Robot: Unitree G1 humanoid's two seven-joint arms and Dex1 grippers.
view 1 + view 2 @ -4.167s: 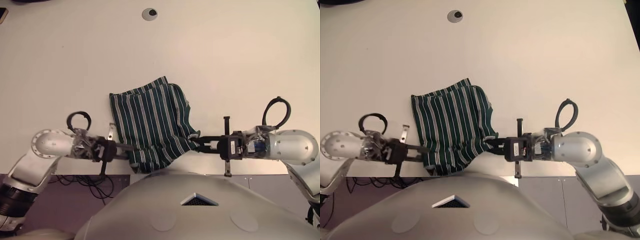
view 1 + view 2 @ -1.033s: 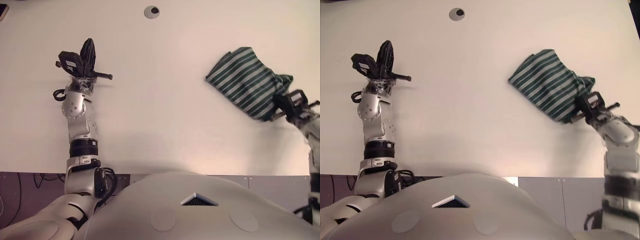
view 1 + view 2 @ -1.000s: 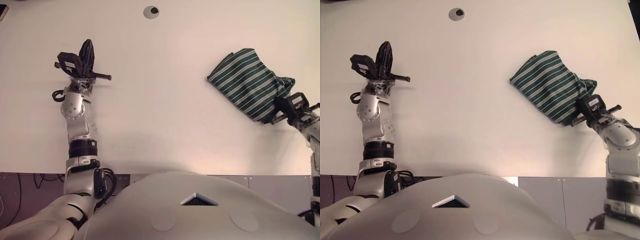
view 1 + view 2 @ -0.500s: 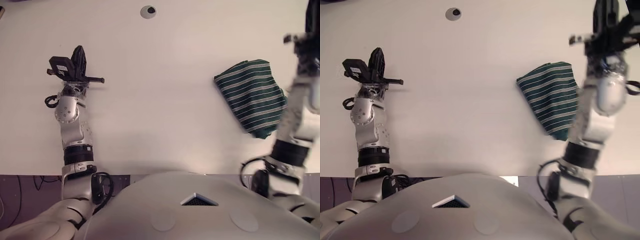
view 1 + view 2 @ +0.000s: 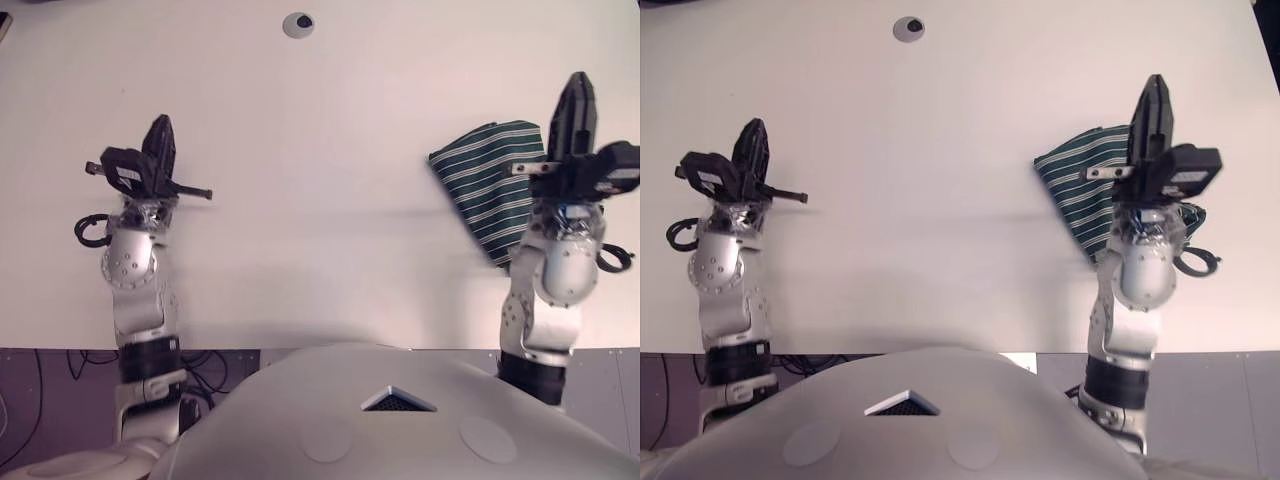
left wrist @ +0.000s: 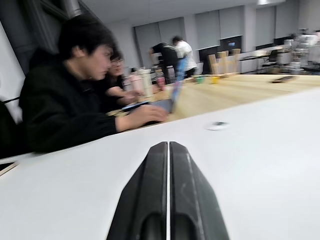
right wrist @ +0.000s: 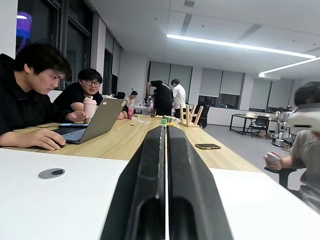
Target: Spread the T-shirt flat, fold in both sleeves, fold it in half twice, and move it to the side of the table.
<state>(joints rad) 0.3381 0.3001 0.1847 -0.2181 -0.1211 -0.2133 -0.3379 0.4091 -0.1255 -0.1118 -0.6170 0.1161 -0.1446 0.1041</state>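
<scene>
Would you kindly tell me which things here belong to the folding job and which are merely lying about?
Job: folded T-shirt, left pincer, right pincer, table.
Lying about: round grommet, laptop, phone.

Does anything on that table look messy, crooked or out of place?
Only slightly: the folded striped T-shirt at the right side of the table lies at an angle to its edges. Nothing looks spilled or damaged. The left tool and right tool are shut and empty.

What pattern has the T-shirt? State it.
T-shirt: dark green with white stripes; left eye view.
</scene>
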